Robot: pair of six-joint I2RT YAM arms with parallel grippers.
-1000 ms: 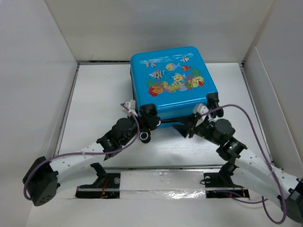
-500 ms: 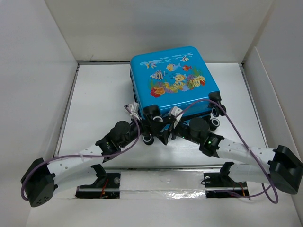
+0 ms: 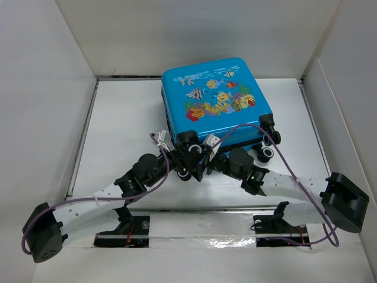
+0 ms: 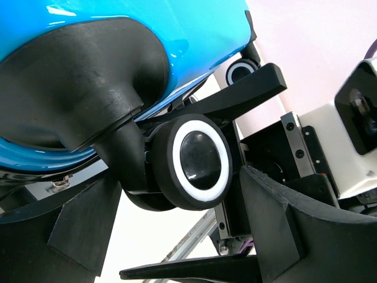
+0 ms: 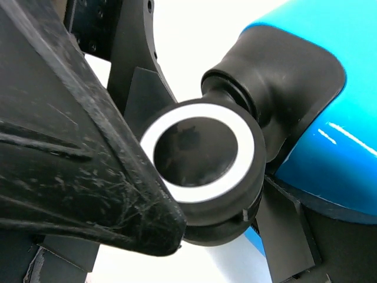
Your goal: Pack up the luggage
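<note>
The luggage (image 3: 215,97) is a bright blue hard-shell suitcase with a fish print, lying flat and closed in the middle of the white table. Both grippers meet at its near left corner. My left gripper (image 3: 180,160) stands open around a black-and-white wheel (image 4: 197,162), one finger (image 4: 76,230) to its left and the other (image 4: 283,218) to its right. My right gripper (image 3: 204,161) is open wide beside the same corner, with a wheel (image 5: 200,153) behind my left gripper's scuffed finger. Neither gripper holds anything.
The near right wheels (image 3: 268,152) of the suitcase stand free on the table. White walls (image 3: 47,88) close in the left, back and right sides. A metal rail (image 3: 200,227) with the arm bases runs along the near edge.
My right arm moved from the middle of the suitcase's near edge to the near left corner and its jaws opened wide. My left gripper opened wider around the left wheel.
</note>
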